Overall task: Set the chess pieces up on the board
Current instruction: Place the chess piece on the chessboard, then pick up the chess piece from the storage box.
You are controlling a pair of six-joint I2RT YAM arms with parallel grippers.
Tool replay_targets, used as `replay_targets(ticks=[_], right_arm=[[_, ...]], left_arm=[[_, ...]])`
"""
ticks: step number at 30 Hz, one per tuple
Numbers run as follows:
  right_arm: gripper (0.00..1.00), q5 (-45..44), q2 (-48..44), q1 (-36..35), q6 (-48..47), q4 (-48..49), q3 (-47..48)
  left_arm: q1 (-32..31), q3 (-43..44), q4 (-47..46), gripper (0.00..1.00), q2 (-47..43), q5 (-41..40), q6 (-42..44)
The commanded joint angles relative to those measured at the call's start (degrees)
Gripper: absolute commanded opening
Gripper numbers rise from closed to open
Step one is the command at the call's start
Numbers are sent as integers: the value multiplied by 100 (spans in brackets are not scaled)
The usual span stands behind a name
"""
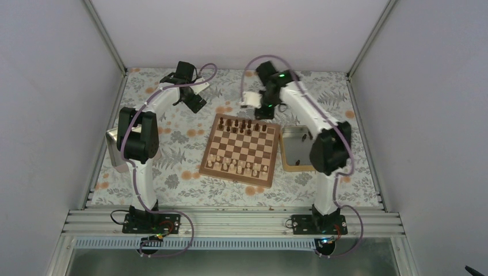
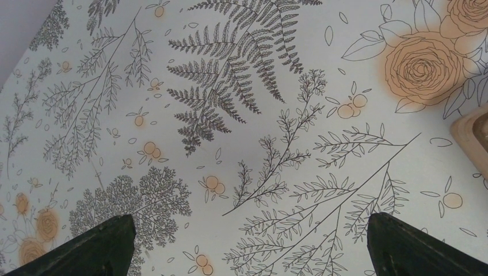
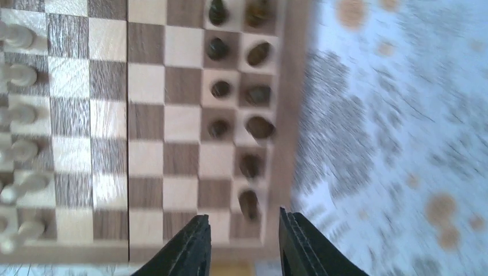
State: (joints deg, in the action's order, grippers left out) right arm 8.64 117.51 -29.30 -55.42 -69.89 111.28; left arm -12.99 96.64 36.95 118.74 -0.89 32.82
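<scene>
Flowered table (image 1: 172, 184) first, and two arms on it: left arm (image 1: 141, 138) bent out to the far left, right arm (image 1: 328, 149) reaching over the far right. One board (image 1: 244, 146) lies mid-table, square, its sides turned a little off the table's edge, with one tan-rimmed tray (image 1: 299, 168) just beside its right side.

Left gripper (image 2: 248, 221) hangs over bare cloth, fingers spread wide, nothing in them. Right gripper (image 3: 243, 217) hangs over the board's far right corner, jaws parted, the gap empty: it grasps nothing.

Now the chess pieces (image 3: 259, 95)! They sit on the board's two far rows. In the right wrist view I count ten through the blur: six along the edge row, four in the next row in. The nearest one sits just ahead of the open jaws, not between them. From above they look upright. The pale pieces (image 3: 20, 75) line the opposite, near side; their exact number I cannot tell.
</scene>
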Motion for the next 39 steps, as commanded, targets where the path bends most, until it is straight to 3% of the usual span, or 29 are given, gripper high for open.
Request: replay_targets(ticks=[1,7,12,19,31,39], right_arm=[[34,-10,-1100,1069,172,-110,-656],[36,-301,-1906,2648,166,383,-2296],[38,-501,-2122,3178,128,822,-3303],[43,-657,-1865,3314,151,1283,-3875],[42,-1066,-1362,3353,182,1666,-4005],[33,-1192,-1263,3369,194,1684,-4054]], left_arm=[[-15,37,-10,100,-245,-53,33],[-16,-22,-48,100,-242,-111,53],[-18,-32,-74,100,-194,-47,43],[-37,22,-39,100,-130,-39,40],[-37,9,-57,100,-78,-64,49],[-44,19,-39,100,-29,-46,48]])
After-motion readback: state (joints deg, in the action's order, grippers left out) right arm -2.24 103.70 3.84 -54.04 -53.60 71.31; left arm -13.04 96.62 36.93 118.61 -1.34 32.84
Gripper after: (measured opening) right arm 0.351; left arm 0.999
